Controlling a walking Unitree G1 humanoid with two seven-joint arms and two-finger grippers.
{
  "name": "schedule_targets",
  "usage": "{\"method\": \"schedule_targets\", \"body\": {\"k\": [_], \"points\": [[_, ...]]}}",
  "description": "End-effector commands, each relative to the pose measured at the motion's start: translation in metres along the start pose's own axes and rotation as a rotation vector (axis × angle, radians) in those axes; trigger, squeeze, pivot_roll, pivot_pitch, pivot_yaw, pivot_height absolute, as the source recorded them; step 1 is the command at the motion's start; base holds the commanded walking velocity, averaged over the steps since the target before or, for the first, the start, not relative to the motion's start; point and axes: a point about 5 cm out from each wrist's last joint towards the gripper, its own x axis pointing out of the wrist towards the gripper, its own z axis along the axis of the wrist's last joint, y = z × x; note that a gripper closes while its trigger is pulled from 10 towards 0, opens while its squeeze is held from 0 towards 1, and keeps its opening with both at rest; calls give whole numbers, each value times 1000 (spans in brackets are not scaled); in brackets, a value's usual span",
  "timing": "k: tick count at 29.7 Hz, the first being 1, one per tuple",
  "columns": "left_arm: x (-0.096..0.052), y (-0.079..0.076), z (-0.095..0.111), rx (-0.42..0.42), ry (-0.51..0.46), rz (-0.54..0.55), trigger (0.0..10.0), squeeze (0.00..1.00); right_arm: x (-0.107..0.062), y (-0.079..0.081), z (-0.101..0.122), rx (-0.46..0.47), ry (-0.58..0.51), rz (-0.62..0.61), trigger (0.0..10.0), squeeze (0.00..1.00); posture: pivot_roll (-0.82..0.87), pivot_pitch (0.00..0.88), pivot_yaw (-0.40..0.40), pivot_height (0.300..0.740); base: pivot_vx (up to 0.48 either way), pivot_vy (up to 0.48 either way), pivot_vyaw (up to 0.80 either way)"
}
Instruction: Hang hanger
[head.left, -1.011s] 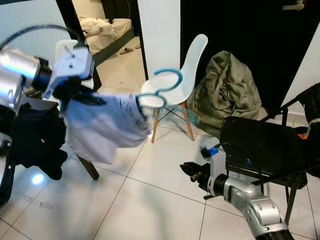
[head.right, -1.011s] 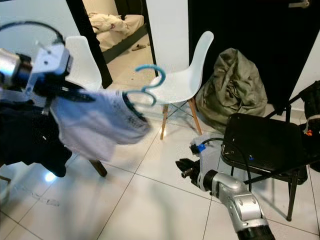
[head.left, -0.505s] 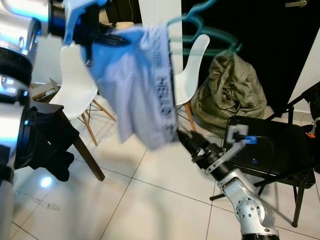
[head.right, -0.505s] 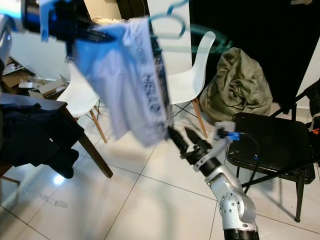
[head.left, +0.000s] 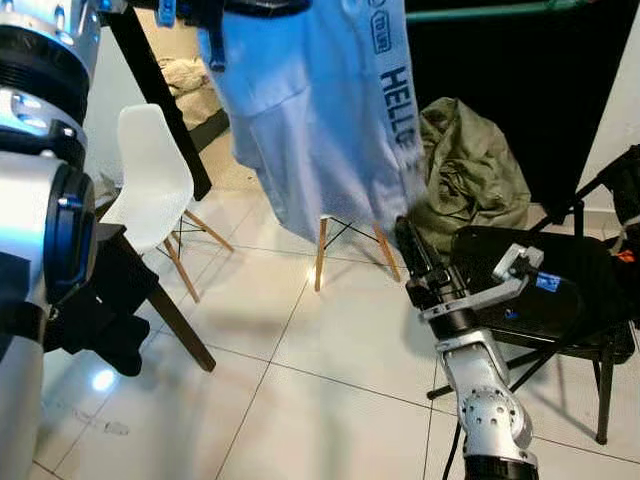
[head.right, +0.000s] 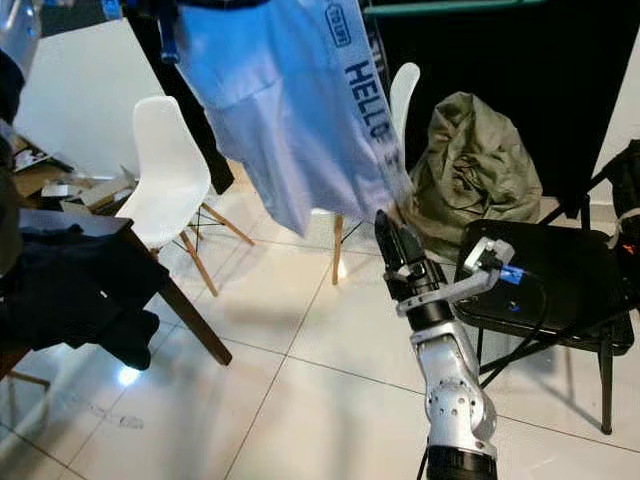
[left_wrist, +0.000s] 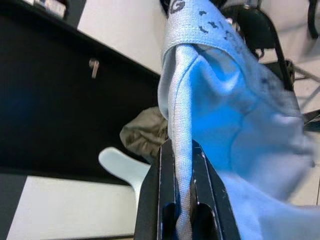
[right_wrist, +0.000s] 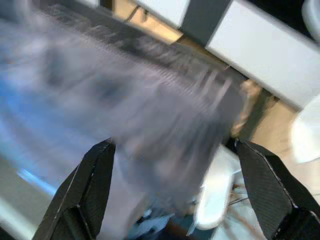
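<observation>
Right end effector (right_wrist: 175, 185) fingers (right_wrist: 92, 185) spread wide before a blurred pale-blue garment (right_wrist: 115, 115)

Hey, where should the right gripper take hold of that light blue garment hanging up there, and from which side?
A judgement: grip the garment's free lower hem, the corner below the HELLO lettering, coming from underneath. The cloth hangs loose from the left gripper, which pinches its upper edge, so the low corner is the nearest free part. The right gripper already points up at it, jaws open.

"HELLO", seemingly, on pale garment (head.left: 320, 110)
</observation>
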Motion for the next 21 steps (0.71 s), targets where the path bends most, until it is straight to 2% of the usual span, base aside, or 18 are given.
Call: {"method": "schedule_targets", "body": {"k": [1, 4, 9, 10, 11, 14, 21], "points": [[-3, 3, 3, -10, -24, 26, 10000, 0, 3, -2, -10, 9, 19, -50, 10000, 0, -47, 0, 192, 740, 0, 0, 0], [-2, 2, -1, -32, -46, 39, 10000, 0, 12, -6, -18, 14, 25, -88, 10000, 0, -40, 0, 193, 740, 0, 0, 0], [-1, 1, -2, -46, -67, 47, 10000, 0, 14, -5, -24, 30, 36, -84, 10000, 0, -39, 0, 191, 740, 0, 0, 0], [-1, 2, -1, -45, -72, 47, 10000, 0, 14, -3, -25, 39, 29, -65, 7412, 0, -35, 0, 189, 740, 0, 0, 0], [0, 2, 0, -44, -79, 48, 10000, 0, 14, -1, -25, 56, 20, -49, 0, 0, -33, 0, 188, 740, 0, 0, 0], [0, 3, 3, -48, -102, 52, 10000, 0, 13, 2, -23, 84, -8, -18, 0, 0, -31, 2, 188, 740, 0, 0, 0], [0, 3, 4, -50, -114, 44, 10000, 0, 16, 3, -15, 80, -50, -3, 0, 0, -25, 5, 188, 740, 0, 0, 0]]}}
